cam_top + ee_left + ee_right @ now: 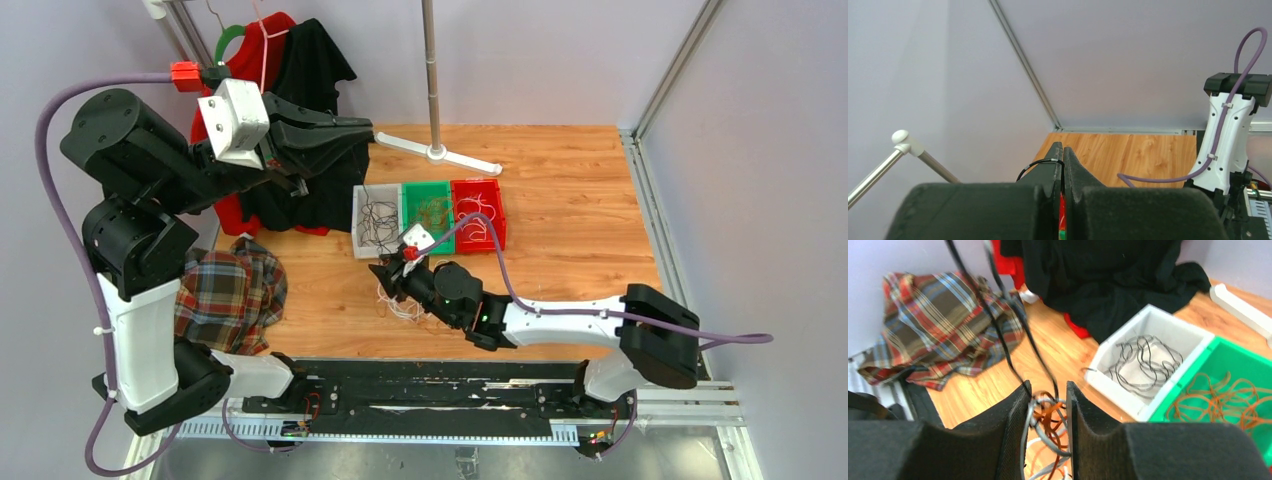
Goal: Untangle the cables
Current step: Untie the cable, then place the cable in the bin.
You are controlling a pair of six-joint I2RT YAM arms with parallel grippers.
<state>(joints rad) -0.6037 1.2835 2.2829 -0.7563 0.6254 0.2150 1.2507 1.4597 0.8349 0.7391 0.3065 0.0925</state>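
Left tool (365, 127) is way up in the top view, out by the black garment (310, 70) on the rack. The right tool (383, 272) is well above the table with part of the tangle (402, 305) of white and orange cables at its fingers; the rest lies on the wooden surface (580, 200) just in front of the white bin (357, 222), green bin (428, 184) and red bin (502, 215). The strand between the two is too thin to make out here.

Left wrist view: the left tool (1063, 149) has its jaws pressed together, with a thin black cable (1038, 163) looped over the tip and pinched in the seam.

Right wrist view: the right tool (1048, 385) is narrowed to a slim gap with the tangle (1045, 420) bunched across it. That looks like a clamp to me, though I wouldn't swear to how firm it is. Black strands (998, 335) run steeply up out of the clump and off the top of the frame. The white bin (1118, 392) already has black cables in it, and the green bin (1188, 372) has orange ones.

My read is that it's pulling one black cable free. I'd keep the right tool as an anchor and raise the left slowly. If the whole clump starts lifting, ease off and re-grip nearer the snag. The freed strand probably belongs in the white bin.
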